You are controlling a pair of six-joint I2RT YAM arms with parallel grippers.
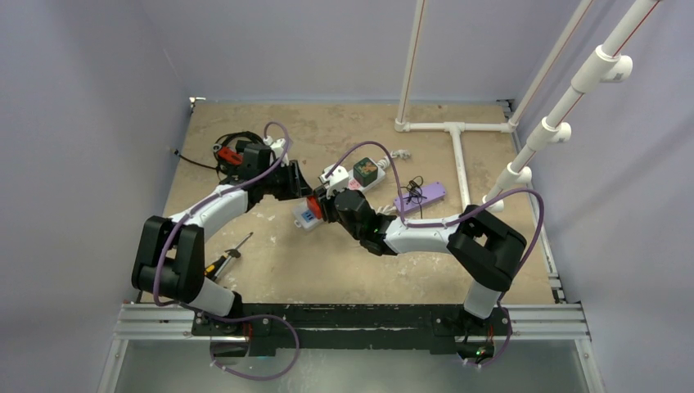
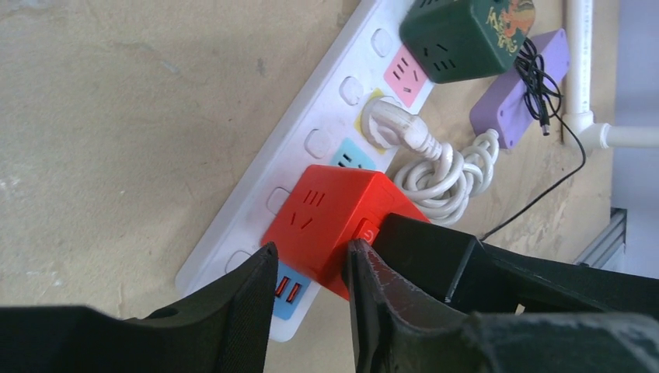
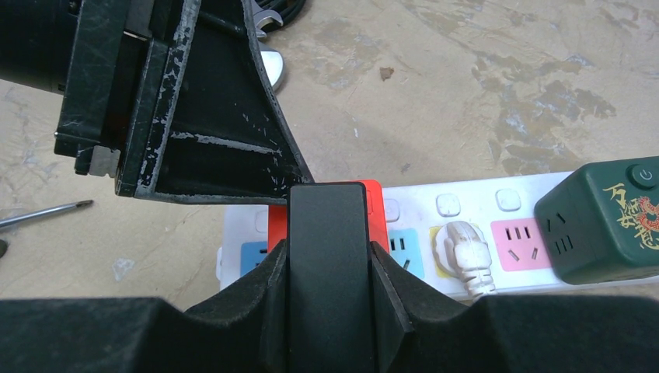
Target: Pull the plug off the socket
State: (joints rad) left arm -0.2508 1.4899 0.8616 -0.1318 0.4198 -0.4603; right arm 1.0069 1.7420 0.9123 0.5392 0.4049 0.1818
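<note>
The red plug [image 2: 326, 217] sits in the socket [image 2: 315, 116] lying on the tabletop [image 2: 116, 116]. The left end effector [image 2: 307, 260] straddles its near corner and the right end effector [image 3: 326, 249] holds a black block against it; whether the left grips is unclear.

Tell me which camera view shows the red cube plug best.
Left wrist: the red cube plug shows two faces, seated on the socket. Right wrist shows only red edges; top view, a small spot.
</note>
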